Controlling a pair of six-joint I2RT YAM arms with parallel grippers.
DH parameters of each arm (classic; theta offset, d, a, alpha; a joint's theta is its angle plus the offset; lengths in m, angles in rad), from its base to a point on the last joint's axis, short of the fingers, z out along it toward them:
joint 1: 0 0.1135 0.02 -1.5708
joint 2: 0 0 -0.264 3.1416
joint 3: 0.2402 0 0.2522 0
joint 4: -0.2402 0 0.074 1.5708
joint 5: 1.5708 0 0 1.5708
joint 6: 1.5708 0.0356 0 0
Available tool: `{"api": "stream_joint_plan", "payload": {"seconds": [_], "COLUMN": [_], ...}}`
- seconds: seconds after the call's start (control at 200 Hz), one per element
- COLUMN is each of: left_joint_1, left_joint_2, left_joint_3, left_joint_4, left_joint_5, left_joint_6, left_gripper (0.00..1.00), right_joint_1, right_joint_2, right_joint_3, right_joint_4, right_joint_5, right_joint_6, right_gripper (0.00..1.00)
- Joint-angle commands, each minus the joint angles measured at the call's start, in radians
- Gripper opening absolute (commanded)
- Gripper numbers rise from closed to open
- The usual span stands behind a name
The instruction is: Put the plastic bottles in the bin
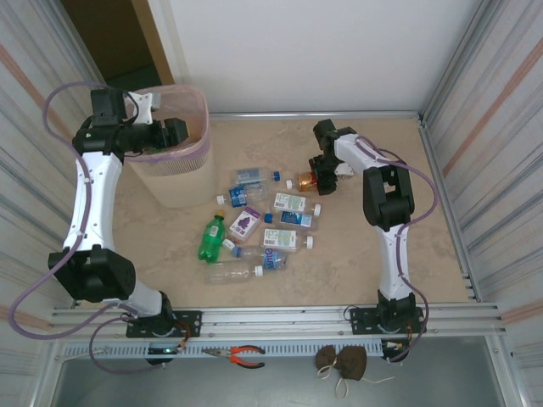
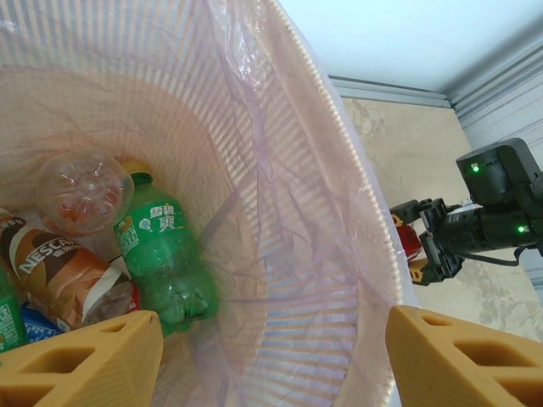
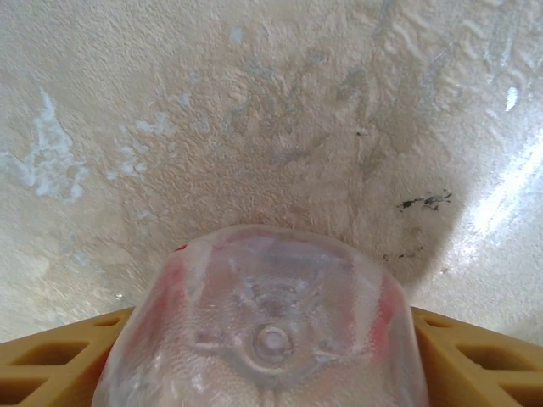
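Observation:
The beige bin (image 1: 176,180) with its pink liner (image 2: 339,127) stands at the back left. My left gripper (image 1: 174,131) hangs over its mouth, open and holding nothing (image 2: 271,365). Inside lie a green bottle (image 2: 161,254), a brown Nescafe bottle (image 2: 59,275) and a clear bottle (image 2: 83,186). Several bottles lie in a cluster mid-table, among them a green one (image 1: 212,237) and a clear one (image 1: 233,271). My right gripper (image 1: 316,180) is closing on a clear red-labelled bottle (image 3: 271,331), its base facing the wrist camera just above the tabletop; the same bottle (image 2: 407,242) shows beyond the bin's rim.
Corrugated walls (image 1: 484,127) close in both sides of the table. Orange-handled pliers (image 1: 240,354) and a brown pouch (image 1: 342,363) lie on the shelf below the front rail. Bare tabletop (image 1: 441,220) lies right of the right arm.

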Motion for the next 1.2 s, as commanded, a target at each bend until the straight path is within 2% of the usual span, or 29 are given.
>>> {"api": "stream_joint_plan", "payload": {"seconds": [0.0,0.145,0.366,0.591,0.731,0.862,1.057,1.192], "left_joint_1": [-0.004,-0.004,-0.004,-0.005,-0.018,-0.074,-0.2,-0.291], "left_joint_2": [-0.033,-0.039,-0.067,-0.139,-0.184,-0.22,-0.261,-0.277], "left_joint_3": [0.013,0.018,0.025,-0.004,-0.019,-0.021,-0.037,-0.083], "left_joint_4": [-0.018,-0.024,-0.015,0.082,0.169,0.234,0.328,0.427], "left_joint_5": [0.02,0.019,0.034,0.101,0.183,0.226,0.253,0.283], "left_joint_6": [0.021,0.024,0.02,-0.005,-0.029,-0.02,0.019,0.038], "left_gripper": [0.7,0.7,0.7,0.7,0.7,0.71,0.73,0.75], "right_joint_1": [-0.008,-0.015,-0.027,-0.032,-0.036,-0.035,-0.038,-0.037], "right_joint_2": [0.003,-0.036,-0.157,-0.34,-0.485,-0.637,-0.822,-0.939], "right_joint_3": [-0.005,-0.041,-0.086,-0.181,-0.304,-0.449,-0.535,-0.598], "right_joint_4": [-0.012,0.006,0.029,0.114,0.314,0.574,0.726,0.825], "right_joint_5": [0.005,0.008,0.065,0.151,0.143,0.044,-0.172,-0.325], "right_joint_6": [0.041,0.051,0.011,-0.155,-0.358,-0.631,-0.948,-1.112], "right_gripper": [0.66,0.6,0.58,0.53,0.48,0.46,0.45,0.46]}}
